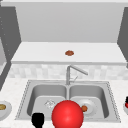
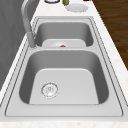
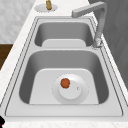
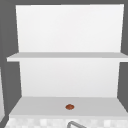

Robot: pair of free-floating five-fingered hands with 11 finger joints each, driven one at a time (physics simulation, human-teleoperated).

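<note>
— Hovering at the front view's bottom edge, left of centre, the left hand (image 1: pixel 38 120) sits beside a red ball (image 1: pixel 67 115); its fingers' state cannot be told.

— Looking from the right side, a plate (image 3: pixel 75 93) in the near basin carries an orange piece (image 3: pixel 65 83).

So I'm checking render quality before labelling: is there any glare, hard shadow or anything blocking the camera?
Front view: a red ball sits close to the camera and hides part of the sink, beside a black hand. Side views: light is even and soft, with only faint shading on the basin walls and no glare. Upper view: shelves are evenly lit.
</note>
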